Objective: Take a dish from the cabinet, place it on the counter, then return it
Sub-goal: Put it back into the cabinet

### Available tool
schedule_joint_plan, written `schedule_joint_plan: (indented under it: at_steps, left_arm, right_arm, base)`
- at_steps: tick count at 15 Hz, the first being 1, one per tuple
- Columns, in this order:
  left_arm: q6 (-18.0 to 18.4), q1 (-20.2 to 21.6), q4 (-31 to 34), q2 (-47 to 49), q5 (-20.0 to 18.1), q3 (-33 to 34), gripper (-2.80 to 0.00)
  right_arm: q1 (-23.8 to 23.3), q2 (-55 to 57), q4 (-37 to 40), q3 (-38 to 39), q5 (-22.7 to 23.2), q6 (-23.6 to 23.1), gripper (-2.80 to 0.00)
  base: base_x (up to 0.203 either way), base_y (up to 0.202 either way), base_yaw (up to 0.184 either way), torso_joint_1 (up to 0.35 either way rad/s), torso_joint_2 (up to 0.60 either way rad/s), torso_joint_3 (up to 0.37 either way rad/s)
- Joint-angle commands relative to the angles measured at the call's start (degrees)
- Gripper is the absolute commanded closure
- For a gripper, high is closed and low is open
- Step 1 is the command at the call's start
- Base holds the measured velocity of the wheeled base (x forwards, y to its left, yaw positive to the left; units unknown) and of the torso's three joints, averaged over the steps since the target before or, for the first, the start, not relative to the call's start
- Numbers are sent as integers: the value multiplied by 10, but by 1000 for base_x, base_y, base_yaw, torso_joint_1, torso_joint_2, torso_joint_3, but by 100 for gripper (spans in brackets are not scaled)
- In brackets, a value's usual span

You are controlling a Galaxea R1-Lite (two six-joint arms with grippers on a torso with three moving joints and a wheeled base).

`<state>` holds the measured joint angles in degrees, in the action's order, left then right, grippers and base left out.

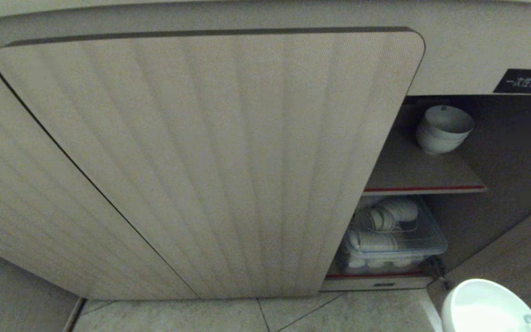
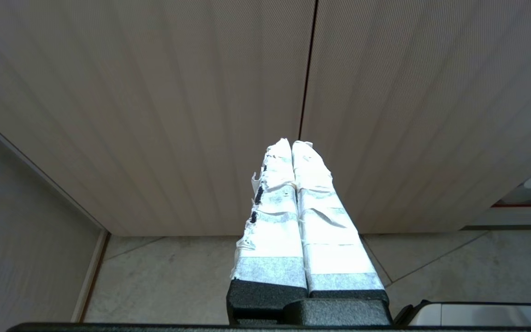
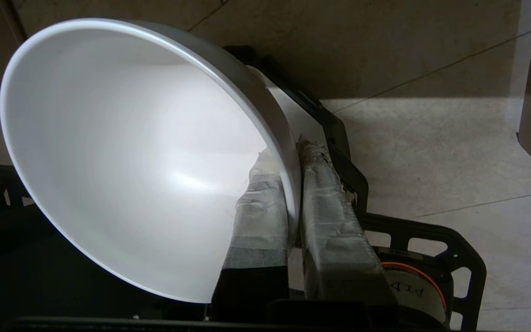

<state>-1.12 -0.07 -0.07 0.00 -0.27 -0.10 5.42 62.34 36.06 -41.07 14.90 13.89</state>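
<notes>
Dish (image 3: 122, 157) is pinched at its rim by the right tool (image 3: 293, 184), left tool (image 2: 292, 152) closed empty; glazed, rigid, brittle, likely slippery.

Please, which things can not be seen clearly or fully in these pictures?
- Bowl: head view, cut off by the corner; the right hand holding its rim is outside that view.
- Cabinet inside: mostly hidden behind the door.
- Label: characters small and soft, but readable.
- Box of dishes: contents dim, partly hidden.

Dim, soft frames (edges bowed), bright glare
</notes>
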Motion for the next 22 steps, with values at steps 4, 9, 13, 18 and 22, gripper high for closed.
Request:
schedule_joint_plan:
  at_steps: [4, 9, 13, 18, 22]
  left_arm:
    - [0, 1, 0, 0, 0, 0, 0]
    - [0, 0, 0, 0, -1, 0, 0]
    - [0, 1, 0, 0, 0, 0, 0]
    - [0, 1, 0, 0, 0, 0, 0]
    - [0, 1, 0, 0, 0, 0, 0]
  right_arm:
    - [0, 73, -44, -5, 1, 1, 0]
    - [0, 145, -52, -65, -4, 34, 0]
    - [2, 188, -51, -99, -16, 62, 0]
    - [52, 241, -52, -152, -18, 229, 0]
    - [73, 281, -81, -179, -56, 315, 0]
  base:
    - [0, 0, 0, 0, 0, 0]
    - [0, 0, 0, 0, 0, 0]
    - [0, 0, 0, 0, 0, 0]
    - [0, 0, 0, 0, 0, 0]
    - [0, 0, 0, 0, 0, 0]
